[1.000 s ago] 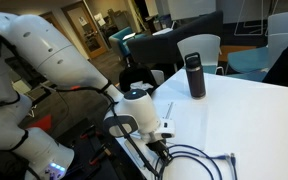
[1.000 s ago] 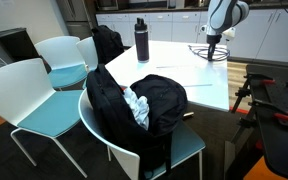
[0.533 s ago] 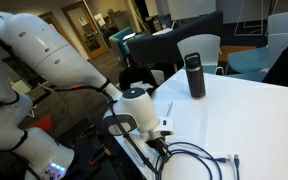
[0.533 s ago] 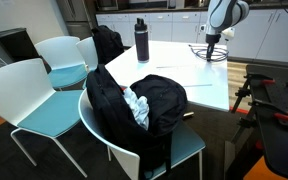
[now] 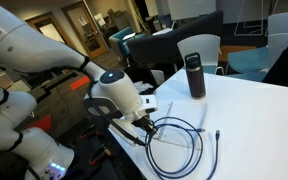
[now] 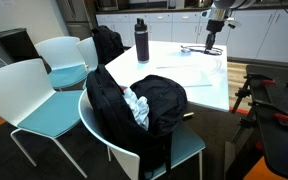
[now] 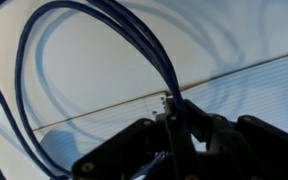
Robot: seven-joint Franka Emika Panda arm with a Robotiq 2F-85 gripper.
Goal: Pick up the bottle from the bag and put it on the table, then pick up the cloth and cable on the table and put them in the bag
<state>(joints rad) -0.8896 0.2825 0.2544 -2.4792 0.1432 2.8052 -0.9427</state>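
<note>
Bottle (image 5: 194,75) is standing on the surface (image 5: 254,110), cloth (image 6: 136,106) lying in the bag (image 6: 169,100); jaws are clamping the cable (image 7: 149,52), awaiting bagging.

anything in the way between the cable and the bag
Nothing visible does. The pincer holds the cable over the table; the bottle stands aside from the line to the bag.

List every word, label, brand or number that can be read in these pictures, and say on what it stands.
No text can be read in any view.
bottle: dark side, any label too small to read.
bag: plain black, no mark visible.
cable: no print visible.
</note>
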